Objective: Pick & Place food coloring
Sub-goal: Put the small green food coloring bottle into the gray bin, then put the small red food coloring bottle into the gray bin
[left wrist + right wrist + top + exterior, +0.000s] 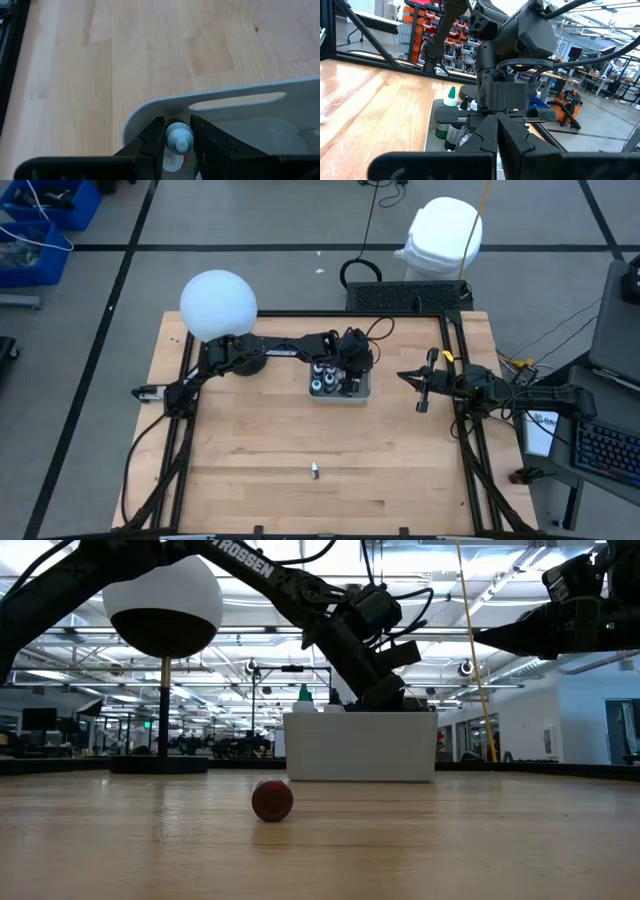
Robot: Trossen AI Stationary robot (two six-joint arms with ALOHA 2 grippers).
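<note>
A grey tray (362, 395) stands in the middle of the table and holds several small food coloring bottles (451, 131), one with a green tip (451, 95). My left gripper (178, 141) reaches down into the tray's far side, part open around the pale cap of one bottle (178, 137). Another bottle (314, 470) lies on its side on the bare wood toward the near edge; the low view shows it as a red round end (272, 800). My right gripper (405, 375) hangs level and shut to the right of the tray, holding nothing. My left gripper has the bottle's ribbed pale cap (176, 131) between its two part-open fingers (154, 142), coming slanting down from the far left. The bottle stands upright inside the tray's corner. Its body is hidden below the cap.
A white globe on a stand (218, 305) sits at the table's far left. Black frame rails (460, 430) run along the left and right sides. Bare wood lies between the tray and the near edge, apart from the loose bottle.
</note>
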